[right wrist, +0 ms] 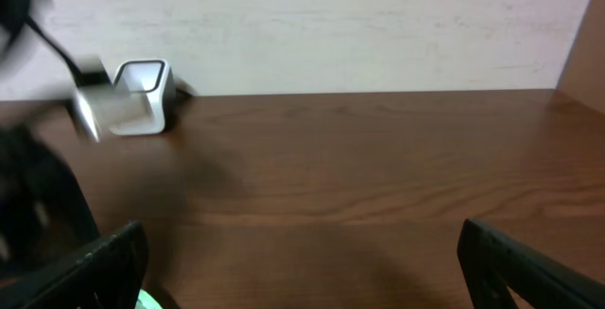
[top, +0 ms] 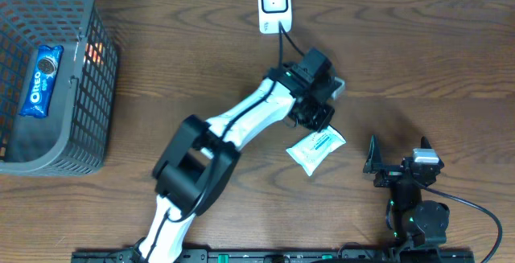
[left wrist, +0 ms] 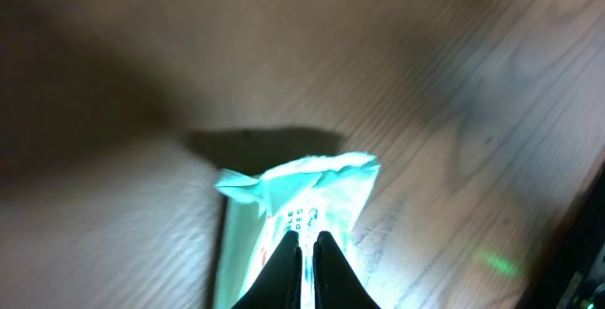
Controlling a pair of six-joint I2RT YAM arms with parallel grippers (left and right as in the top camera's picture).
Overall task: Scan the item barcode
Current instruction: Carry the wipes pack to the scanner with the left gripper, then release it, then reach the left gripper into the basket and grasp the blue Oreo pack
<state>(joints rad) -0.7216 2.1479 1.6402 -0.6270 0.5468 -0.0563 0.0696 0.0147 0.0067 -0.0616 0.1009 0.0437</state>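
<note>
From overhead, the wooden table (top: 434, 62) carries a grey plastic basket (top: 95, 94) at the far left, and only this view shows the blue pack (top: 40, 80) lying inside it, with "OREO" readable in white. A white barcode scanner (top: 273, 2) stands at the back edge, and the left gripper (top: 316, 126) is over the middle of the table. From its tip hangs a white packet (top: 315, 148) with teal print too small to read, in front of the scanner and well apart from it. The right gripper (top: 397, 157) sits near the front right, away from the packet. The left wrist view shows the grip: the left gripper (left wrist: 304, 243) has its jaws pressed together on the packet (left wrist: 302, 191), pinching its crumpled end above the table, where a few teal letters show but are too blurred to read. The right wrist view shows the right gripper (right wrist: 302, 238) with its jaws wide apart and nothing between them, and the scanner (right wrist: 142, 96) against the pale wall.
</note>
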